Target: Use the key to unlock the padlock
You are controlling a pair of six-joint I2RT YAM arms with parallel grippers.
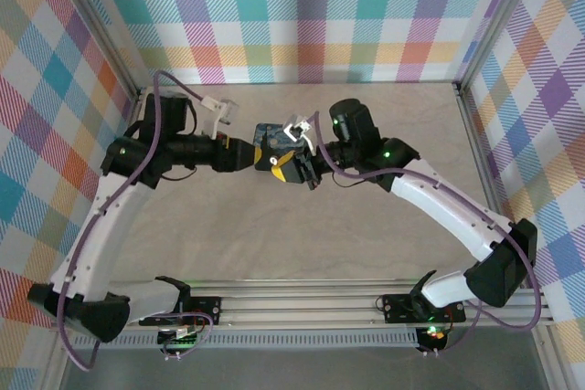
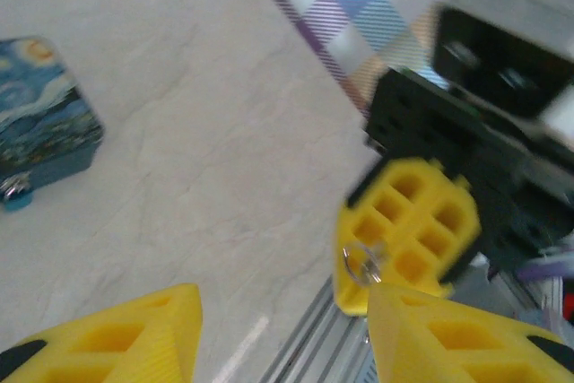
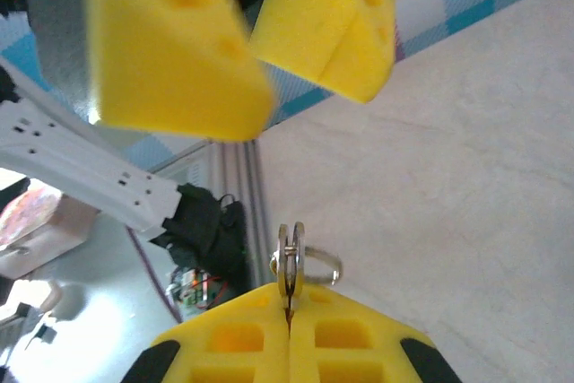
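My right gripper (image 3: 289, 298) is shut on the key (image 3: 289, 257). Two flat metal heads stand edge-on above its yellow fingertips, with a wire ring (image 3: 323, 262) hanging off them. My left gripper (image 2: 282, 311) is open, with nothing between its yellow fingers (image 2: 152, 329). The ring (image 2: 363, 262) and a right finger (image 2: 408, 230) sit just past its right fingertip. From above, the left gripper (image 1: 265, 154) and right gripper (image 1: 297, 169) meet tip to tip at mid-table. A starry-night box (image 2: 45, 123) lies on the table with a small silvery fitting (image 2: 13, 188) at its edge. I cannot tell whether that fitting is the padlock.
The marbled tabletop (image 1: 302, 244) is ringed by plaid walls (image 1: 302, 15). An aluminium rail (image 1: 302, 303) runs along the near edge by the arm bases. The blue box (image 1: 268, 137) lies directly behind the two grippers. A purple cable (image 1: 169, 89) loops over the left arm.
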